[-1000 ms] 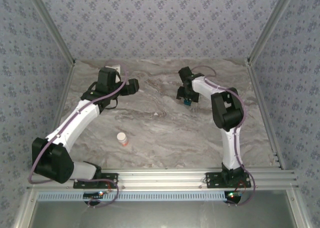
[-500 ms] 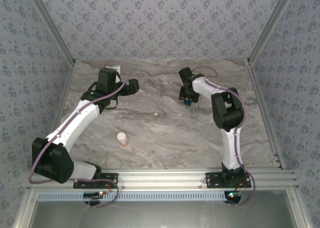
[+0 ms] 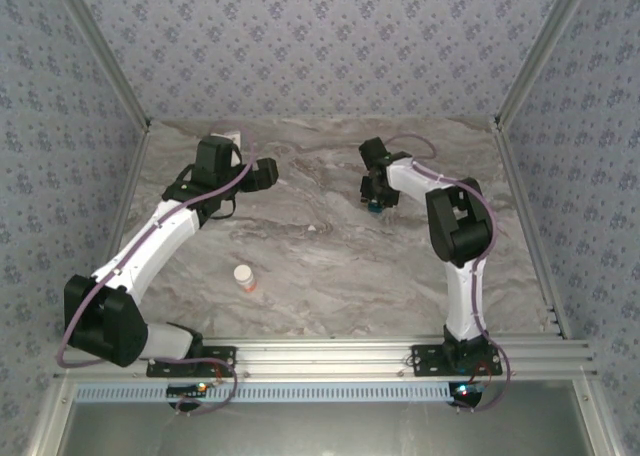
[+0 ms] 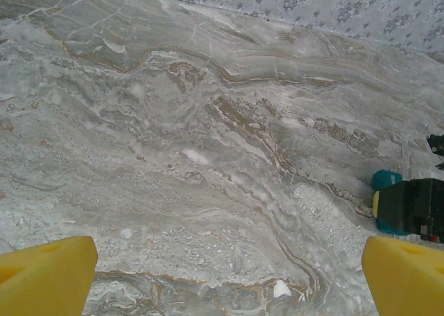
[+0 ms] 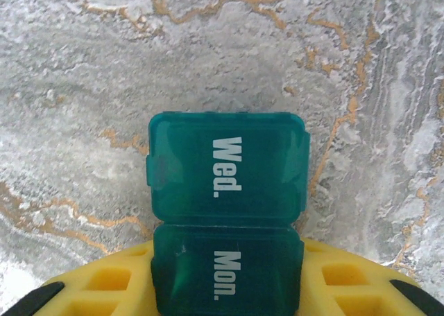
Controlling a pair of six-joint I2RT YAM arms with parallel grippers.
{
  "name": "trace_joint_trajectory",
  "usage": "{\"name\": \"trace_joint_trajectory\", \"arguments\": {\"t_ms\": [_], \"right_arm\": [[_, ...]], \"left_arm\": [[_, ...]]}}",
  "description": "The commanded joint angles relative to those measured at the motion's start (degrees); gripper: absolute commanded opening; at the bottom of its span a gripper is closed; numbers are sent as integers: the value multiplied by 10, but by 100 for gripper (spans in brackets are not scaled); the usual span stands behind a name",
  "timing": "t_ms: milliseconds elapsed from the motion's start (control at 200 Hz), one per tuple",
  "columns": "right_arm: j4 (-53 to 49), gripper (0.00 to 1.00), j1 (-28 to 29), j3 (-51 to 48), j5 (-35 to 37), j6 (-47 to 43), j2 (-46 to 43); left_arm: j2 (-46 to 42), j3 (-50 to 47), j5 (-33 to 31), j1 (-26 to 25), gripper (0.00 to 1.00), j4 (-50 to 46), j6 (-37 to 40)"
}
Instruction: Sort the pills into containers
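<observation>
Well apart: white-capped bottle [image 3: 243,277], pill box [image 5: 225,191].

Amber bottle [image 3: 245,279], white cap, on marble table [image 3: 320,266], near front rail [image 3: 330,354].

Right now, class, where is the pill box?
In the top view the pill box is on the right half of the table, at the right gripper, far from the bottle.

- We see a grey marbled surface [image 3: 320,266] with tan veins.
- Our pill box [image 5: 227,170]: teal, with white lettering.
- Left claw [image 4: 225,281] fingers [image 4: 45,278]: yellow.
- Bottle [image 3: 245,278]: orange, white cap.
- Walls [image 3: 320,46]: blue-grey floral print.
- Arms [image 3: 150,246]: white and black.
</observation>
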Motion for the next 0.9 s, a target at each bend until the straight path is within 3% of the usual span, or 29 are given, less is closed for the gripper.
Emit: {"name": "trace_joint_trajectory", "arguments": {"t_ms": [0,125,300,480,705,899], "right_arm": [[41,37,7,-25,-9,-40,-61],[91,37,16,-68,-51,-75,-119],[172,38,26,-150,-181,-139,-224],[250,38,32,-237,-286,-133,-318],[295,38,66,-294,-327,-134,-390],[330,38,81,-318,-333,-114,-408]], "left_arm": [[-3,1,18,-4,98,0,-19],[-11,2,57,-5,98,6,-55],[-28,-25,130,-15,98,60,-158],[-39,-59,158,-47,98,148,-265],[-24,-55,166,-89,98,225,-348],[6,-37,174,-118,98,258,-375]]}}
